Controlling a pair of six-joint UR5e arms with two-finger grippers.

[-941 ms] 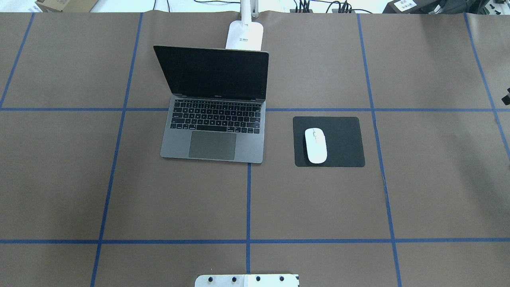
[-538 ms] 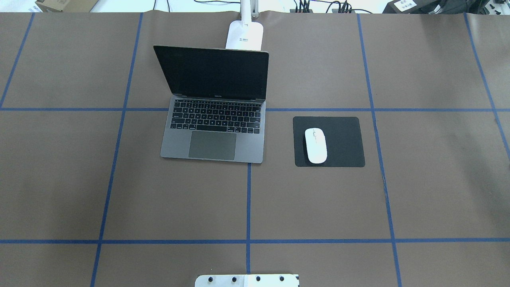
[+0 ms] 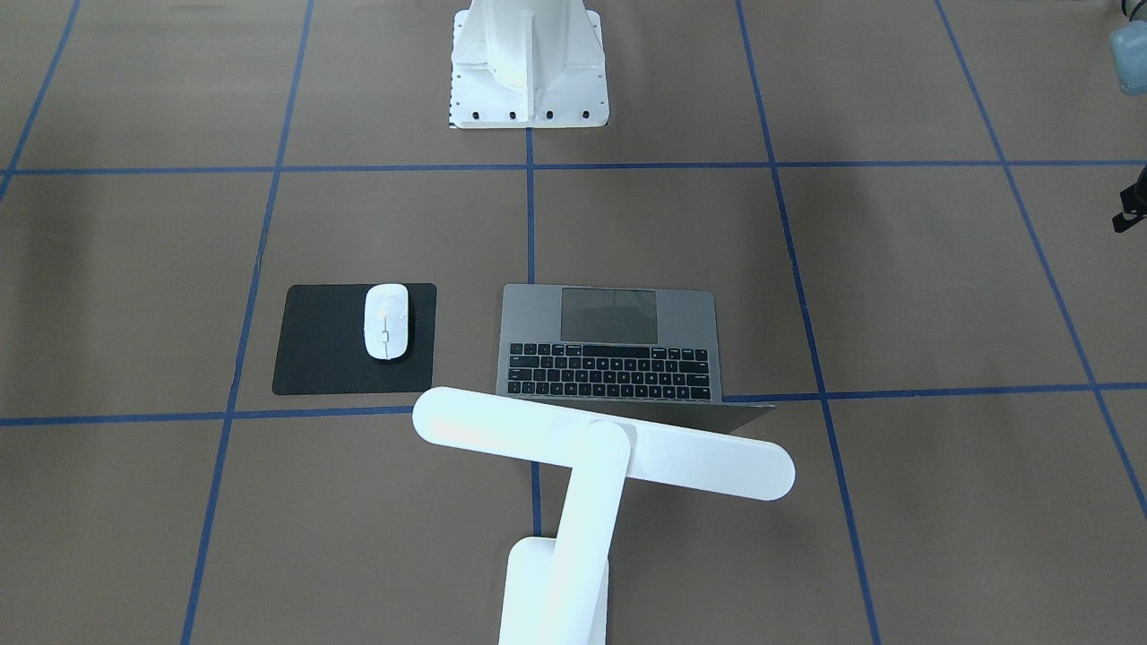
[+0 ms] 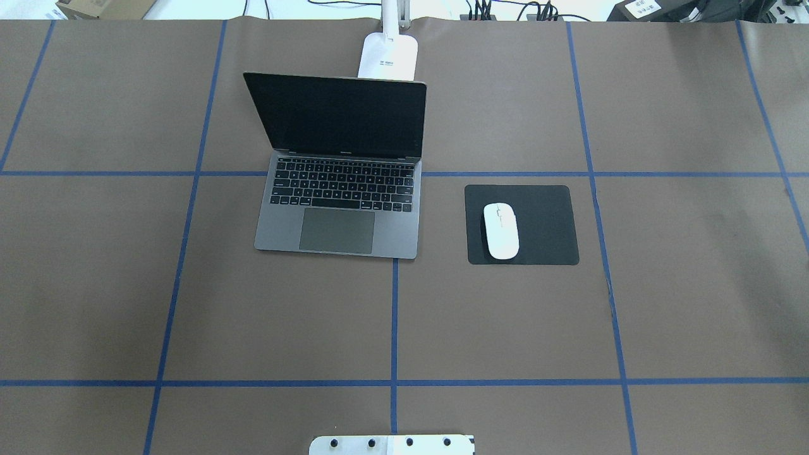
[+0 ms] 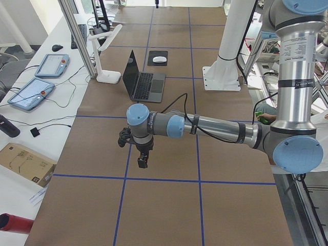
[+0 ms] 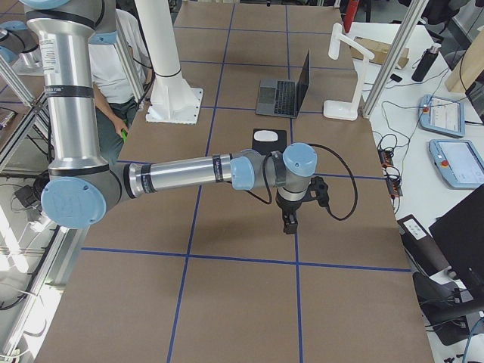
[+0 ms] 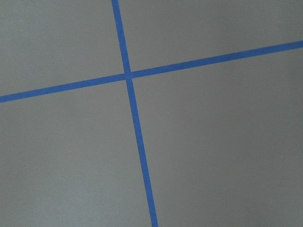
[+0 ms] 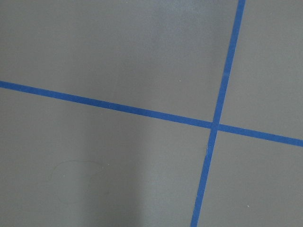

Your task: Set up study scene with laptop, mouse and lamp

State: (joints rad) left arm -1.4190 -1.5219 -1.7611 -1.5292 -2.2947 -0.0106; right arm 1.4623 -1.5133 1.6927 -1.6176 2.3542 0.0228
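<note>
The laptop (image 4: 337, 230) stands open on the brown table, left of centre, screen facing me. The white mouse (image 4: 501, 230) lies on a black mat (image 4: 547, 218) to its right. The white lamp (image 3: 600, 443) stands behind the laptop with its bar head held up high; its base (image 4: 388, 55) is at the table's far edge. My left gripper (image 5: 142, 161) hangs over bare table far to the left. My right gripper (image 6: 290, 221) hangs over bare table far to the right. I cannot tell whether either is open or shut. Both wrist views show only taped table.
Blue tape lines grid the brown table (image 4: 505, 328). The white bolted pedestal (image 3: 529, 63) stands at the near middle edge. Tablets and cables (image 5: 41, 77) lie on the bench beyond the far edge.
A dark bit of the right gripper at the overhead view's right edge has gone out of that view. The laptop, mouse and lamp have not moved.
</note>
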